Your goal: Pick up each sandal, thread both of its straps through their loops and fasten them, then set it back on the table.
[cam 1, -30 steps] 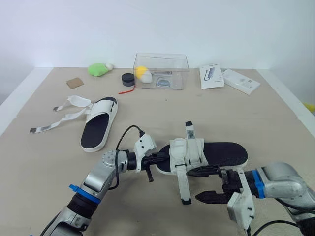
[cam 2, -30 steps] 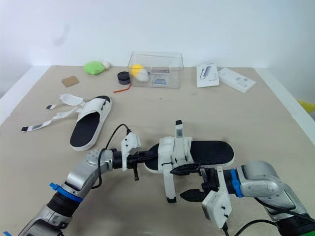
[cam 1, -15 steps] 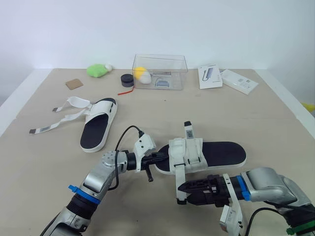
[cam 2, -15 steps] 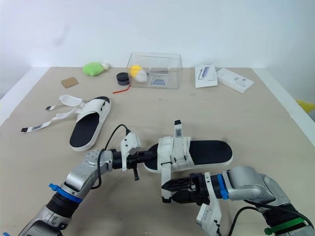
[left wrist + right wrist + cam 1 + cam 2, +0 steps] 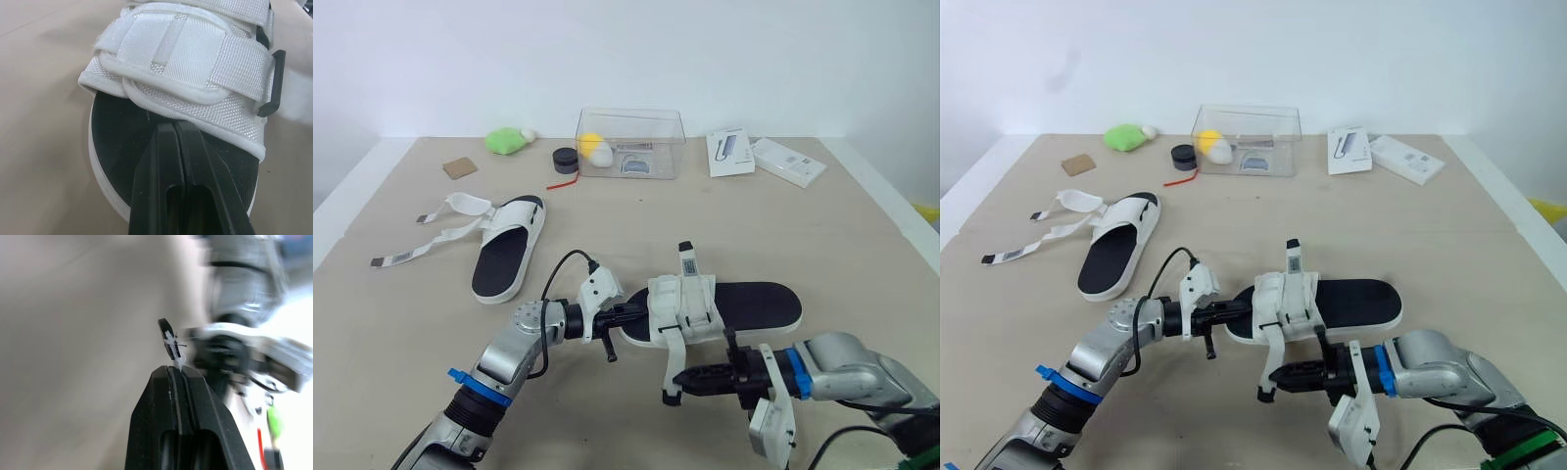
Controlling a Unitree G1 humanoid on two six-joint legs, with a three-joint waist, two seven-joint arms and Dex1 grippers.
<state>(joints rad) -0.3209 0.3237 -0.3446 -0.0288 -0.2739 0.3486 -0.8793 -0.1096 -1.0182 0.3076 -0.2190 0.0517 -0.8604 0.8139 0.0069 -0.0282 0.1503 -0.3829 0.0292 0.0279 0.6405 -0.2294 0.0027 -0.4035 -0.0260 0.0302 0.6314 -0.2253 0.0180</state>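
Bench [image 5: 803, 235]: flat beige top with white edging at both sides, and a plain white wall [image 5: 626, 59] behind it. Along the far edge stood a clear plastic box [image 5: 628, 142] holding a yellow object [image 5: 597, 147]. A small black round pot [image 5: 568, 158] and a green soft lump [image 5: 507, 140] sat to its left, a brown square card [image 5: 461, 166] further left, and white flat cartons [image 5: 732, 154] to its right. Far sandal [image 5: 509, 257], white with a black footbed, lay on the left half of the bench, well apart from both hands. Its two loose white straps [image 5: 435, 230] trailed out flat to the left, unfastened. Near sandal [image 5: 734, 308], same make, lay at bench centre with its toe to the left and heel to the right, between the two hands. Left hand [image 5: 631, 315] was at the toe end with its fingers pressed together, the tips resting on the black footbed right at the front edge of the white upper [image 5: 186, 73]. Whether it pinched any material could not be made out. The upright strap end [image 5: 687, 262] stood above the upper. The long front strap [image 5: 672, 362] ran off the near side of the upper toward the robot. Right hand [image 5: 680, 379] was closed on that strap close to its end. The black strap tip [image 5: 168, 340], with frayed white threads, poked out just past the shut fingertips.
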